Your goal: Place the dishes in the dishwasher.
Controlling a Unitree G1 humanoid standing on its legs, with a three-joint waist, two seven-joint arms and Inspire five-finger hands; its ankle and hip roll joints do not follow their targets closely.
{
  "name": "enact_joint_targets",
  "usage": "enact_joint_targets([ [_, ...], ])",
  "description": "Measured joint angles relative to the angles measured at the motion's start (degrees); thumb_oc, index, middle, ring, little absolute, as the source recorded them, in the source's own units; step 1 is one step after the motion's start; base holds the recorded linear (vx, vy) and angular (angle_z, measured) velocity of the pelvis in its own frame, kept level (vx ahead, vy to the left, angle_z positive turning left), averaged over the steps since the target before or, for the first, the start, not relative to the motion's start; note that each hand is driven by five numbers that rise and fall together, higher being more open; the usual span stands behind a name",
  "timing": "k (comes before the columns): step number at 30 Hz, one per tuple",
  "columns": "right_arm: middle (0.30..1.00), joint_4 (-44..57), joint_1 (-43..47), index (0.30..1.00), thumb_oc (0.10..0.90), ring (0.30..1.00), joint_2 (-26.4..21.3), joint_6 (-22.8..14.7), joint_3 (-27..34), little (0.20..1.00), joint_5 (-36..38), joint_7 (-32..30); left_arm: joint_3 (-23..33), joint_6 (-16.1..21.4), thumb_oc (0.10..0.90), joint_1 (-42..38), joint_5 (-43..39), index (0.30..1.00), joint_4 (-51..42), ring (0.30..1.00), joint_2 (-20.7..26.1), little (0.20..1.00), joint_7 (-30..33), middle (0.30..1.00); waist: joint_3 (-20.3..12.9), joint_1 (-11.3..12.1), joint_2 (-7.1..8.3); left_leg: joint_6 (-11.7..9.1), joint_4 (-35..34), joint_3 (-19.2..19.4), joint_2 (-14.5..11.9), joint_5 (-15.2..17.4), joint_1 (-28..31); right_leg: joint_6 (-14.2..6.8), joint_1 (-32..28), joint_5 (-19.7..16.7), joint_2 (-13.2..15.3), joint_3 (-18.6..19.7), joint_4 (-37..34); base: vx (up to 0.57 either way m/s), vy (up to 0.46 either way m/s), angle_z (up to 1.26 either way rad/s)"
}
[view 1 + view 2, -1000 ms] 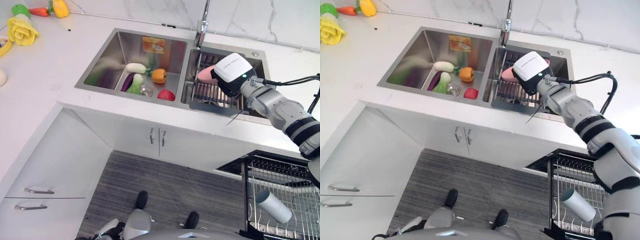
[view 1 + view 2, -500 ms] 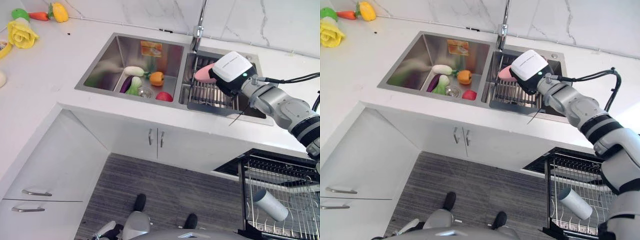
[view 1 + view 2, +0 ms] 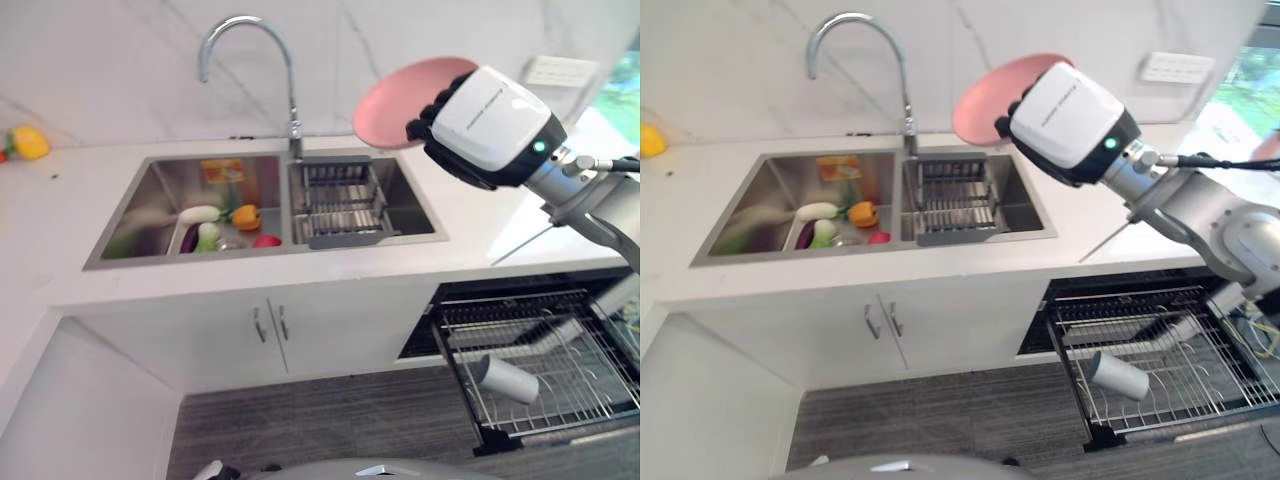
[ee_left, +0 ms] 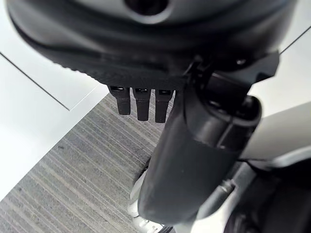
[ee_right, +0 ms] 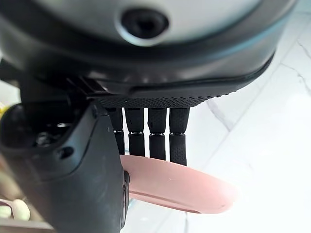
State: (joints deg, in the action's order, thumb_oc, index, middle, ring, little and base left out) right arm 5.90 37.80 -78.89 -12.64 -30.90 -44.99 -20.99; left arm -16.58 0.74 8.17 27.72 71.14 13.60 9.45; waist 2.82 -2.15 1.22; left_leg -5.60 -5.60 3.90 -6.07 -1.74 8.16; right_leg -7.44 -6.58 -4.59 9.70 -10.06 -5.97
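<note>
Left eye view: one pink plate [image 3: 405, 88] held aloft at one o'clock, above the sink's drying rack [image 3: 340, 198], pinched at its rim by the right hand [image 3: 440, 105]. Looked stiff, light, smooth, probably breakable; rim grip suited it. One cup [image 3: 507, 378] lay in the dishwasher rack [image 3: 560, 385] at five o'clock.

Left wrist view: left hand [image 4: 141, 99] hung relaxed, empty.

Right wrist view: fingers [image 5: 158, 141] and thumb clamped the plate's edge.

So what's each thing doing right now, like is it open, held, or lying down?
Pink plate: held up in the air above the counter.
Right hand: fingers and thumb pinching the plate.
Left hand: hanging over the floor, holding nothing.
Dishwasher rack: pulled out.
Cup: lying on its side in the rack.
Tap: no water running.
Cupboard doors: shut.
</note>
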Motion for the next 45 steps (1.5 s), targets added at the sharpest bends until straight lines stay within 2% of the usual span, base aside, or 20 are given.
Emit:
enact_joint_targets([
  [2, 0.300, 1.39, -6.62, 0.300, 0.400, 0.300, -0.83, -0.02, 5.39, 0.300, -0.01, -0.23, 0.02, 0.06, 0.800, 0.42, 0.00, 0.900, -0.14, 0.900, -0.39, 0.900, -0.12, 0.900, -0.45, -1.70, -0.55, 0.01, 0.00, 0.71, -0.10, 0.01, 0.14, 0.03, 0.35, -0.13, -0.13, 0.93, 0.02, -0.01, 0.008, -0.24],
  [5, 0.300, 3.11, -17.80, 0.300, 0.400, 0.300, -1.03, 0.03, 15.57, 0.300, 0.00, -1.01, 0.07, 0.22, 0.800, 0.51, -0.01, 0.900, -0.12, 0.900, -1.03, 0.900, -0.25, 0.900, -1.03, -3.06, -1.90, 0.01, -0.01, 1.94, -0.18, 0.22, 0.37, -0.10, 0.97, -0.29, -0.28, 2.13, 0.03, 0.00, -0.001, -0.21],
  [8, 0.300, 4.30, -30.96, 0.300, 0.400, 0.300, 0.46, 0.34, 28.00, 0.300, 0.01, -2.29, 0.20, 0.44, 0.800, 0.28, -0.08, 0.900, 0.02, 0.900, -1.21, 0.900, -0.46, 0.900, -1.07, -3.98, -2.59, -0.04, -0.02, 3.23, -0.11, 0.37, 0.49, -0.36, 1.53, -0.50, -0.32, 3.31, 0.02, -0.01, 0.001, -0.21],
  [9, 0.300, 4.62, -34.83, 0.300, 0.400, 0.300, 1.95, 0.73, 31.26, 0.300, 0.05, -2.61, 0.18, 0.43, 0.800, -0.37, -0.13, 0.900, -0.05, 0.900, -1.19, 0.900, -0.47, 0.900, -0.96, -4.79, -2.73, -0.08, -0.02, 3.63, -0.01, 0.42, 0.62, -0.45, 1.78, -0.53, -0.36, 3.75, 0.05, -0.01, 0.005, -0.16],
  [11, 0.300, 5.07, -42.84, 0.300, 0.400, 0.300, 7.31, 1.04, 38.54, 0.300, 0.09, -3.41, 0.29, 0.54, 0.800, -0.53, -0.18, 0.900, -0.20, 0.900, -1.13, 0.900, -0.46, 0.900, -0.81, -4.78, -2.54, -0.15, -0.02, 4.33, -0.04, 0.50, 0.65, -0.52, 2.08, -0.68, -0.41, 4.31, 0.04, -0.01, -0.002, -0.22],
  [12, 0.300, 4.76, -45.17, 0.300, 0.400, 0.300, 8.14, 1.71, 39.65, 0.300, 0.09, -3.42, 0.21, 0.67, 0.800, -0.70, -0.17, 0.900, -0.24, 0.900, -1.20, 0.900, -0.47, 0.900, -0.80, -5.13, -2.76, -0.12, -0.02, 5.15, -0.04, 0.66, 0.77, -0.71, 2.58, -0.84, -0.41, 5.23, 0.03, -0.02, -0.002, -0.34],
  [13, 0.300, 4.14, -48.25, 0.300, 0.400, 0.300, 11.69, 2.28, 41.91, 0.300, 0.07, -3.61, 0.24, 0.41, 0.800, -1.27, -0.20, 0.900, -0.07, 0.900, -1.06, 0.900, -0.47, 0.900, -0.70, -5.72, -2.52, -0.09, -0.04, 6.06, 0.12, 0.73, 0.84, -0.87, 2.97, -0.96, -0.55, 5.99, 0.03, -0.01, -0.003, -0.34],
  [15, 0.300, 3.14, -50.04, 0.300, 0.400, 0.300, 18.28, 3.78, 42.39, 0.300, 0.07, -4.02, 0.21, 0.45, 0.800, -1.05, -0.19, 0.900, -0.10, 0.900, -1.13, 0.900, -0.35, 0.900, -0.50, -5.80, -2.33, -0.16, -0.03, 7.54, -0.03, 1.04, 0.96, -0.69, 3.90, -1.34, -0.70, 7.38, 0.02, 0.00, -0.004, -0.45],
  [20, 0.300, -1.03, -52.76, 0.300, 0.400, 0.300, 20.52, 7.43, 40.97, 0.300, 0.06, -3.46, 0.24, 0.44, 0.800, -0.89, -0.21, 0.900, -0.25, 0.900, -1.61, 0.900, -0.39, 0.900, 0.38, -8.47, -3.62, 0.13, -0.03, 10.12, 0.09, 1.53, 1.98, -0.96, 4.54, -1.83, -0.66, 9.75, 0.01, 0.00, -0.014, -0.28],
  [27, 0.300, -3.29, -52.87, 0.300, 0.400, 0.300, 20.63, 7.72, 38.01, 0.300, 0.05, -1.90, 0.67, 0.38, 0.800, -2.35, -0.81, 0.900, -0.11, 0.900, -2.09, 0.900, -0.41, 0.900, 0.58, -8.83, -4.43, 0.15, -0.03, 10.00, -0.08, 1.56, 1.96, -0.98, 4.47, -1.85, -0.78, 9.63, -0.01, 0.01, -0.024, 0.01],
  [30, 0.300, -4.78, -54.49, 0.300, 0.400, 0.300, 22.78, 7.39, 37.10, 0.300, 0.09, -1.49, 3.29, 0.03, 0.800, -1.78, -2.74, 0.900, 0.04, 0.900, -2.27, 0.900, -0.63, 0.900, 0.53, -6.87, -4.56, 0.17, -0.02, 8.83, -0.31, 1.47, 1.18, -0.76, 3.72, -1.68, -0.75, 8.37, -0.03, 0.03, -0.060, 0.22],
  [31, 0.300, -6.72, -54.57, 0.300, 0.400, 0.300, 24.61, 7.54, 36.84, 0.300, 0.16, -1.58, 4.24, -0.08, 0.800, -2.12, -3.25, 0.900, 0.10, 0.900, -2.28, 0.900, -0.73, 0.900, 0.38, -6.96, -4.23, 0.15, -0.01, 7.77, -0.34, 1.34, 1.22, -0.60, 3.53, -1.57, -0.74, 7.30, -0.04, 0.03, -0.052, 0.36],
  [35, 0.300, -16.65, -54.46, 0.300, 0.400, 0.300, 28.57, 8.90, 33.88, 0.300, 1.47, -0.03, 4.54, -0.20, 0.800, -2.37, -4.81, 0.900, 0.18, 0.900, -2.11, 0.900, -0.71, 0.900, 0.02, -4.67, -3.93, -0.10, 0.00, 4.89, -0.49, 0.73, 0.10, -0.15, 3.12, -1.09, -0.72, 4.46, -0.04, 0.03, -0.046, 0.38],
  [37, 0.300, -19.80, -54.57, 0.300, 0.400, 0.300, 29.62, 10.18, 32.87, 0.300, 2.65, 1.40, 4.55, -0.18, 0.800, -1.46, -4.81, 0.900, 0.18, 0.900, -2.25, 0.900, -1.01, 0.900, 0.02, -3.35, -4.30, -0.12, 0.01, 4.13, -0.56, 0.39, -0.67, -0.03, 3.16, -1.14, -0.67, 3.70, -0.04, 0.03, -0.059, 0.23],
  [39, 0.300, -24.25, -54.21, 0.300, 0.400, 0.300, 32.84, 11.10, 32.62, 0.300, 4.86, 1.46, 4.58, -0.19, 0.800, -0.24, -4.94, 0.900, 0.36, 0.900, -2.27, 0.900, -1.19, 0.900, 0.03, -2.61, -4.30, -0.15, 0.05, 2.76, -0.68, 0.19, -1.02, 0.12, 2.54, -0.97, -0.70, 2.31, -0.05, 0.03, -0.064, 0.30],
  [45, 0.300, -29.87, -51.57, 0.300, 0.400, 0.300, 33.40, 13.05, 31.57, 0.300, 9.20, 1.45, 4.54, -0.87, 0.800, 1.50, -7.13, 0.900, 0.59, 0.900, -2.39, 0.900, -1.46, 0.900, 0.05, -1.24, -4.35, -0.14, -0.01, 1.46, -0.75, -0.10, -1.37, -0.09, 2.31, -0.59, -0.67, 0.98, -0.06, 0.01, -0.032, 0.12],
])
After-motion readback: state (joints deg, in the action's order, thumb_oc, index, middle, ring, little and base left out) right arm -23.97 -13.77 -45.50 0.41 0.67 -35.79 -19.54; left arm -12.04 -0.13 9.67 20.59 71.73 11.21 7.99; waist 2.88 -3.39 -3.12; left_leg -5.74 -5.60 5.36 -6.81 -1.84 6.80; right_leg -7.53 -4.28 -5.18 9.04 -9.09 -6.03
